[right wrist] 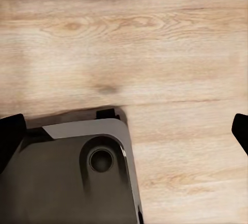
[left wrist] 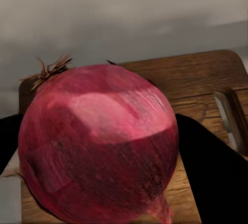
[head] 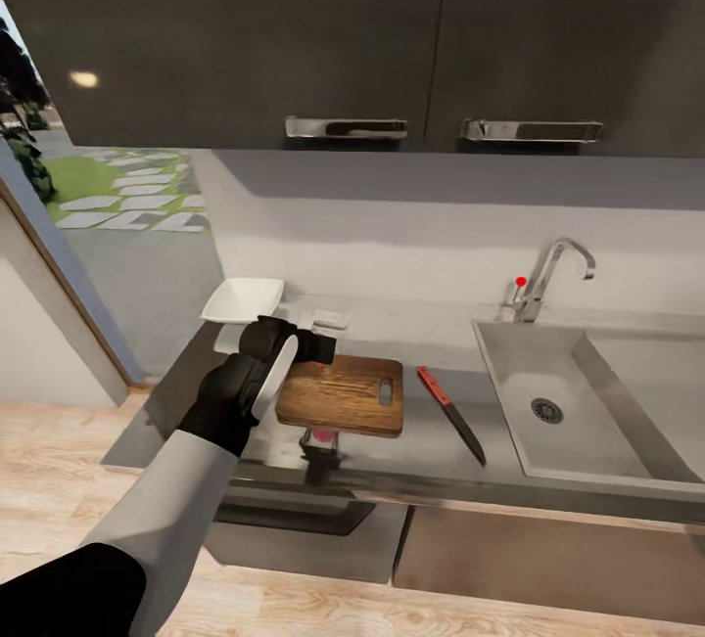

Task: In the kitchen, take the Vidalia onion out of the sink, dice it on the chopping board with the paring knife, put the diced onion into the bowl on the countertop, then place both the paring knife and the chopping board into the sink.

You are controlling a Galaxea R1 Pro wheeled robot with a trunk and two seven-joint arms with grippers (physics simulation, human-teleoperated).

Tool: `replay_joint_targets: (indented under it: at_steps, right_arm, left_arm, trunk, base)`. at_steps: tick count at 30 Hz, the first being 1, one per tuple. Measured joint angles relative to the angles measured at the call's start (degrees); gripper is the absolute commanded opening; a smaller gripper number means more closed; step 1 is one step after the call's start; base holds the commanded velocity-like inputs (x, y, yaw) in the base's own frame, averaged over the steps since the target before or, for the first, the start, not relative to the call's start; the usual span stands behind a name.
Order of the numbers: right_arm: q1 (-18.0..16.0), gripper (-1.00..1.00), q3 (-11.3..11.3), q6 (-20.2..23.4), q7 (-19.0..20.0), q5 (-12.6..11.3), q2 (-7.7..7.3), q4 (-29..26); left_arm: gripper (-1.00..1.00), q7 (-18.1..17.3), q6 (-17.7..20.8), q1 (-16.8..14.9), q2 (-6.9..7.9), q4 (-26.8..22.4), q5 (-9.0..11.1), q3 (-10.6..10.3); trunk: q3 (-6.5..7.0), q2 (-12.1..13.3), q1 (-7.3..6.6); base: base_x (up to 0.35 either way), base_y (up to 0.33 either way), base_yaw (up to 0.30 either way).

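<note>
Holding the Vidalia onion between its dark fingers, our left end effector is clamped on the bulb just over the chopping board, at the board's end away from the handle slot. In the left wrist view the onion's pinkish-red skin and dry root tuft fill most of the frame, with the board's wood grain behind and beneath it; whether the onion touches the board we cannot tell. The board lies near the front edge of the table, its slot end toward the sink. The paring knife lies flat on the table between board and sink, red handle toward the wall, blade pointing to the front edge. The bowl sits at the table's back left corner, well apart from the board. Our right end effector hangs with fingers spread apart over the wooden floor and the robot's base.
</note>
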Motion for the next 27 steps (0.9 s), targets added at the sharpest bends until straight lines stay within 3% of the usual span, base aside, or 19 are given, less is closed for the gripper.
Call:
replay_joint_targets:
  at_steps: [13,27]
  right_arm:
    - [0.0,1.0,0.0,0.0,-0.1,0.0,0.05,0.0]
    - [0.0,1.0,0.0,0.0,-0.1,0.0,0.05,0.0]
  left_arm:
    - [-1.0,0.0,-0.1,0.0,-0.01,3.0,0.0,-1.6]
    - [-1.0,0.0,-0.1,0.0,-0.1,3.1,0.0,-1.8]
  trunk:
    - [-0.85,0.0,0.0]
    - [-1.95,0.0,0.0]
  base:
    - [0.0,0.003,0.0]
    - [0.0,0.0,0.0]
